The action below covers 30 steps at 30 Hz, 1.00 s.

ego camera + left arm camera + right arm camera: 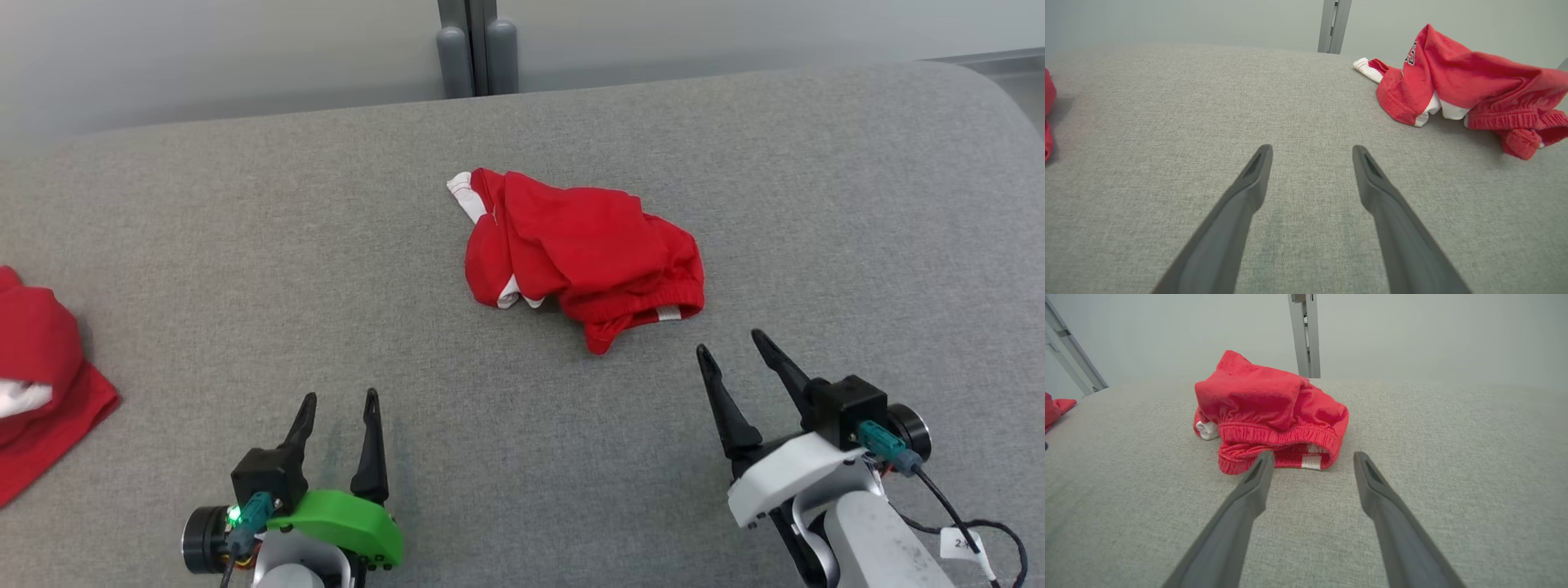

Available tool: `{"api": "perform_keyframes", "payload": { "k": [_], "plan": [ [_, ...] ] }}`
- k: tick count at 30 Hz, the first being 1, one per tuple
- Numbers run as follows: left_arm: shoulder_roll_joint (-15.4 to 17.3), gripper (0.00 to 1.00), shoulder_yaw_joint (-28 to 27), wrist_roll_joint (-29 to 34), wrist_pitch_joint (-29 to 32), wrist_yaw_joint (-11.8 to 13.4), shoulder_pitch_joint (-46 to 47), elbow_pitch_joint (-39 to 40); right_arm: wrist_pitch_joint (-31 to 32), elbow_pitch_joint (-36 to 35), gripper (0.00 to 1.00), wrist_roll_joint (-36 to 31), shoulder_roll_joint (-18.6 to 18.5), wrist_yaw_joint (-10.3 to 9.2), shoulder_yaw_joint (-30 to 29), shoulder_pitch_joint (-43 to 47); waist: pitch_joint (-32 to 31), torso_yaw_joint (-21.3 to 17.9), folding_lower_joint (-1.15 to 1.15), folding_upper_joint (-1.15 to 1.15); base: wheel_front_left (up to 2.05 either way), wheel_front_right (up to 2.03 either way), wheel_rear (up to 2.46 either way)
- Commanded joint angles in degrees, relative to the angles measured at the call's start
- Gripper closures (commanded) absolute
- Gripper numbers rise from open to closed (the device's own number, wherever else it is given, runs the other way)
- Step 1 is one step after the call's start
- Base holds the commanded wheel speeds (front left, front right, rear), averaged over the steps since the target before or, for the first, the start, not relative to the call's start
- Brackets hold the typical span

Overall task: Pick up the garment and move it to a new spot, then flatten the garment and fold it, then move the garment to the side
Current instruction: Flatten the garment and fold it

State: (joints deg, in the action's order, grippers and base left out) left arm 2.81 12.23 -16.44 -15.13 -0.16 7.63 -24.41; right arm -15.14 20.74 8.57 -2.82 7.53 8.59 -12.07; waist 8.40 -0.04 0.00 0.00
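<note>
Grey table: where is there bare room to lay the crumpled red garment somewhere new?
Widest bare stretch: right of the red garment, out to the rounded edge of the grey table. Also bare: between the garment and the other red cloth at the left edge. Tightest: the strip between the garment and the right gripper.

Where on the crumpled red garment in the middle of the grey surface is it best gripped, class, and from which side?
I would grip the red garment by its gathered waistband, the raised ridge on the edge nearest the robot. Come from the robot's side with the open right pincer: it is closest, and the thick band faces it.
</note>
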Motion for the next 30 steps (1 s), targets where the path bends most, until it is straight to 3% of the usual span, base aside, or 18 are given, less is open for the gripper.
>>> {"api": "perform_keyframes", "payload": {
  "k": [1, 9, 20, 21, 22, 26, 30],
  "plan": [
    [0.2, 0.0, 0.4, -0.3, 0.0, 0.4, 1.0, 0.2, 0.0, 0.1, 0.0, 0.2, -0.2, -0.08, 0.8, -1.5, 1.8, 1.6, 0.0, 0.0, 0.0, 0.0, 0.0],
    [0.2, 0.0, 2.1, -1.5, 0.0, 0.9, 2.8, 0.2, 0.0, -0.2, 0.0, -0.1, -0.2, -0.08, 7.5, -8.3, 5.0, 4.6, 0.0, 0.0, 0.0, 0.0, 0.0],
    [0.2, 0.0, 4.3, -3.0, 0.0, 1.3, 3.8, -0.4, 0.0, 7.0, 0.0, -6.4, -0.3, -0.08, 7.9, -14.9, 6.1, 7.8, 0.0, 0.0, 0.0, 0.0, 0.0],
    [0.2, 0.0, 4.6, -3.2, 0.0, 1.4, 3.8, -0.5, 0.0, 8.0, 0.58, -6.7, -0.2, -0.08, 7.5, -15.3, 6.1, 8.0, 0.0, 0.0, 0.0, 0.0, 0.0],
    [0.2, 0.0, 4.8, -3.4, 0.0, 1.4, 3.8, -0.6, 0.0, 8.8, 1.0, -7.2, -0.2, -0.08, 7.5, -15.5, 6.0, 8.2, 0.0, 0.0, 0.0, 0.0, 0.0],
    [0.2, 0.0, 5.3, -4.0, 0.0, 1.7, 3.3, -0.8, 0.0, 11.3, 1.0, -6.7, -0.2, -0.08, 7.1, -16.8, 5.4, 8.6, 0.0, 0.0, 0.0, 0.0, 0.0],
    [0.2, 0.0, 5.3, -4.3, 0.0, 1.7, 2.7, -1.1, 0.0, 8.6, 1.0, -2.8, -0.1, -0.08, 10.1, -17.8, 4.6, 8.7, 0.0, 0.0, 0.0, 0.0, 0.0]
  ]
}}
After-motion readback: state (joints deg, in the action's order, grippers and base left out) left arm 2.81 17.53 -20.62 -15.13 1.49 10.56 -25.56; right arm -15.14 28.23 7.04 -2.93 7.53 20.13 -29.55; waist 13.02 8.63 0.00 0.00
